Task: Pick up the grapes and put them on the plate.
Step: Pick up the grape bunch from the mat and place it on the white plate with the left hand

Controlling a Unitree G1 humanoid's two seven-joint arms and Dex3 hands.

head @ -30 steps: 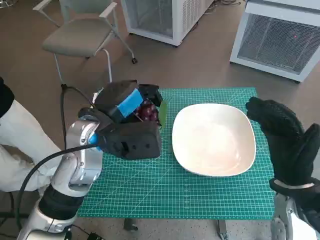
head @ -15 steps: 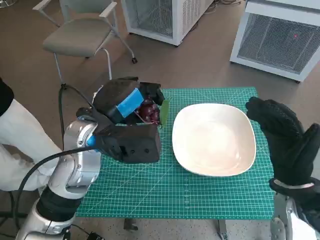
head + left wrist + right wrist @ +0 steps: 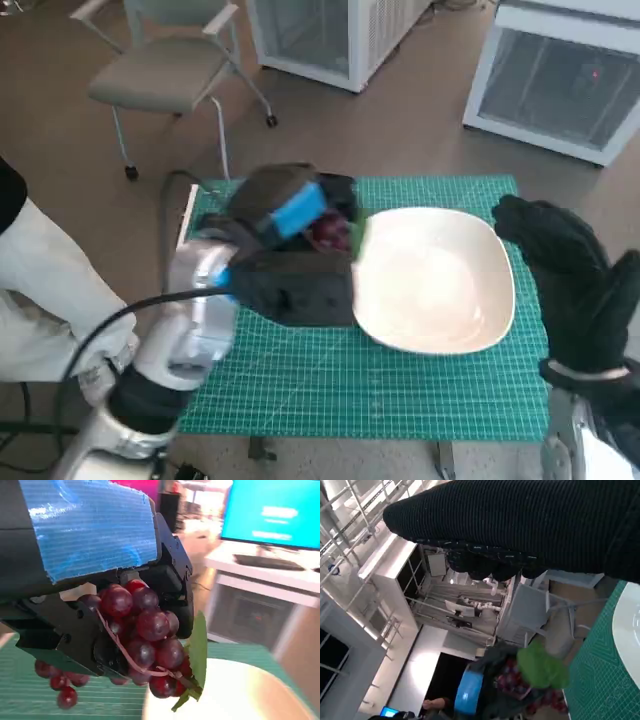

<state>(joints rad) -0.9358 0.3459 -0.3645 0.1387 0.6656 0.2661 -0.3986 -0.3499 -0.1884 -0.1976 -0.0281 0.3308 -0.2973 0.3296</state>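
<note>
Green mat (image 3: pixel 400 390); chair (image 3: pixel 160 70) beyond.

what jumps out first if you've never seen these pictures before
The left robot hand, blue tape across its back, holds a bunch of red grapes with a green leaf just above the left edge of the white plate. The plate sits on a green cutting mat, with the gloved right robot hand raised at its right side.

Glossy grapes (image 3: pixel 145 630), smooth white plate (image 3: pixel 440 285)
</note>
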